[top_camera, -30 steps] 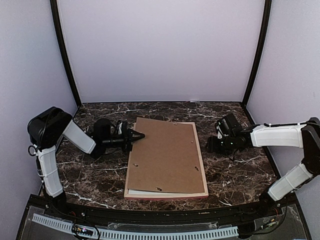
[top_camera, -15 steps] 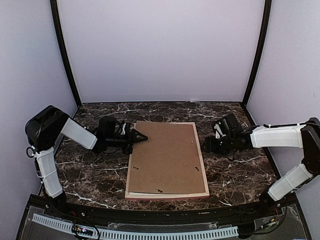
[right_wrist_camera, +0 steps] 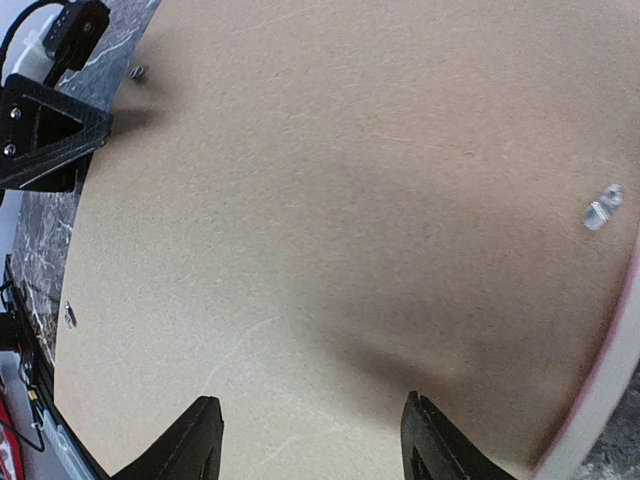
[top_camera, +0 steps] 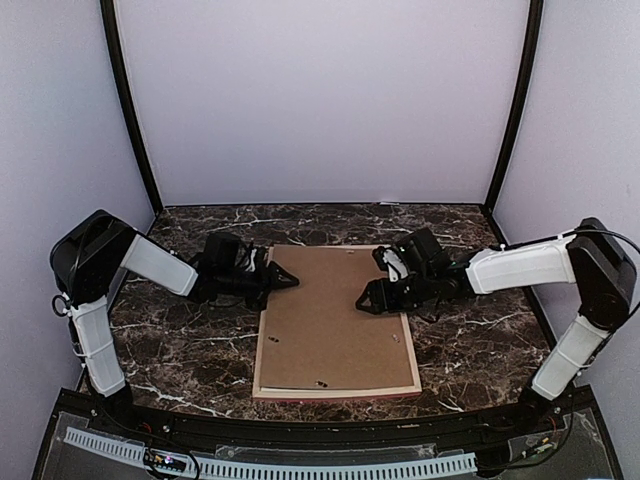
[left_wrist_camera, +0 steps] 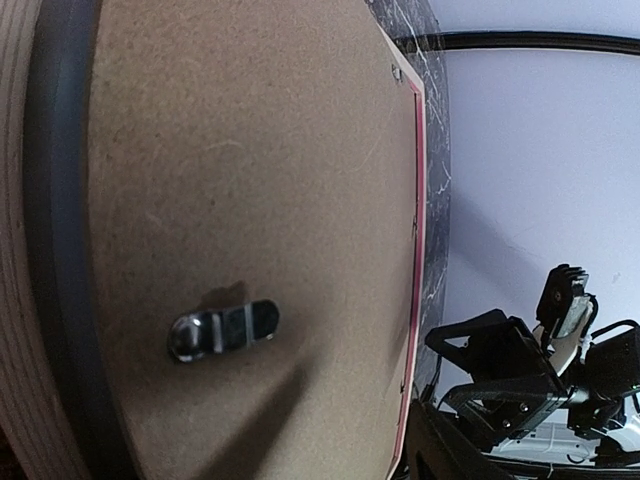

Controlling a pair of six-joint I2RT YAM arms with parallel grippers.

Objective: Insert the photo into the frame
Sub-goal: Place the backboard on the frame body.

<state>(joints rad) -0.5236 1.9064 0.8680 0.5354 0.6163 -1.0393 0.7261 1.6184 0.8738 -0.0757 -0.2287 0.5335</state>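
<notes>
The pink frame (top_camera: 411, 360) lies flat mid-table with a brown backing panel (top_camera: 325, 320) resting inside it. The photo is hidden under that panel. My left gripper (top_camera: 285, 280) sits at the panel's far left corner, open, with nothing between its fingers. In the left wrist view the panel (left_wrist_camera: 250, 150) fills the picture, with a metal clip (left_wrist_camera: 222, 330) on it and the frame's pink rail (left_wrist_camera: 419, 200) beyond. My right gripper (top_camera: 368, 298) hovers over the panel's right side. Its fingers stand apart above the bare board (right_wrist_camera: 350, 200), and the right gripper (right_wrist_camera: 310, 425) holds nothing.
The table (top_camera: 180, 350) is dark marble, walled in by pale panels behind and at both sides. Small clips (right_wrist_camera: 604, 208) dot the backing's edges. The frame's right rail (right_wrist_camera: 610, 400) runs just beside my right fingers. The left gripper (right_wrist_camera: 50, 130) shows across the board.
My left gripper let go of the backing's far left corner and opened. The skewed panel settled square into the frame. My right gripper moved left from the table onto the panel.
</notes>
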